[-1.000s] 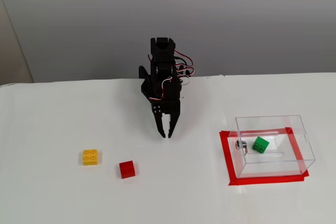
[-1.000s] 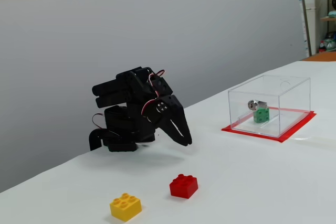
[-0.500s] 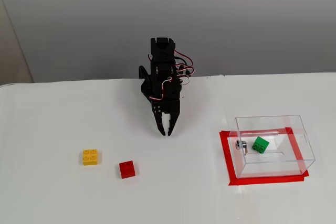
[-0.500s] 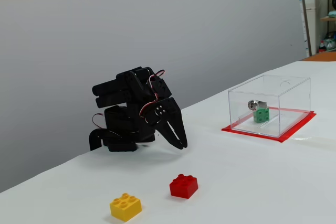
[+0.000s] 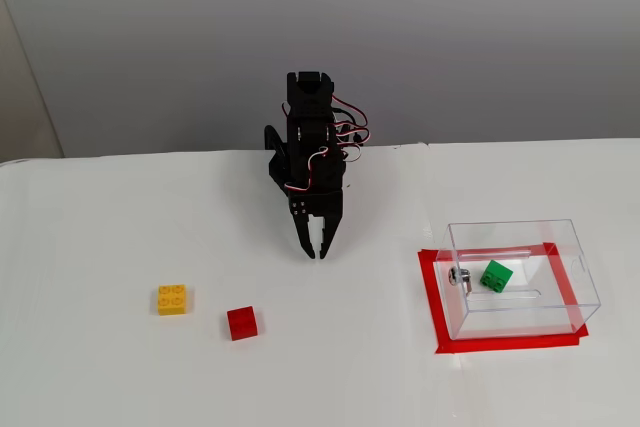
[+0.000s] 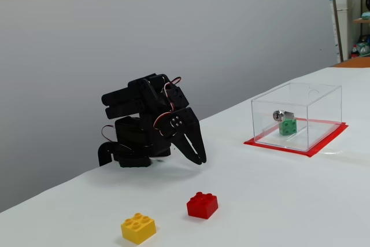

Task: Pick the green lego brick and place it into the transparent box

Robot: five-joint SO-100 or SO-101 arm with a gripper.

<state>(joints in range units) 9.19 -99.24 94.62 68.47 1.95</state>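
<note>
The green lego brick (image 5: 496, 275) lies inside the transparent box (image 5: 520, 237), next to the small metal fitting (image 5: 459, 276); it shows in both fixed views (image 6: 288, 126). The box (image 6: 324, 99) stands on a red tape frame at the right. My black gripper (image 5: 316, 250) is folded down over the arm's base at the table's middle, tips pointing at the table, far left of the box. Its jaws are together and hold nothing (image 6: 200, 159).
A yellow four-stud brick (image 5: 174, 299) and a red brick (image 5: 241, 323) lie on the white table at the front left, also seen in the other fixed view (image 6: 138, 228) (image 6: 202, 205). A grey wall stands behind the table.
</note>
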